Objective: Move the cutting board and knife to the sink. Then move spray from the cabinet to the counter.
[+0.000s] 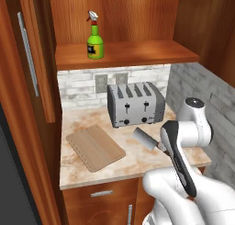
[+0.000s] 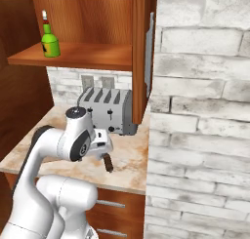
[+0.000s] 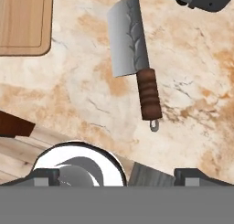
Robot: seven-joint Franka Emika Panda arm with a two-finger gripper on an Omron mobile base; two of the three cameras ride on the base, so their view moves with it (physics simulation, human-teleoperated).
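- cutting board [image 1: 95, 147] flat on counter [image 1: 137, 162], left
- spray [image 1: 95, 37] upright on cabinet [image 1: 126, 52] shelf
- knife [image 3: 135, 63] on counter right of board, before toaster [image 1: 136, 104]
- gripper [image 3: 116, 177] above knife, fingers wide apart, empty

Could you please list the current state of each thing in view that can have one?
cutting board: flat on the counter, untouched.
knife: flat on the counter, not held.
spray: upright on the cabinet shelf.
cabinet door: open.
toaster: slots empty.
tool: open, above the knife.
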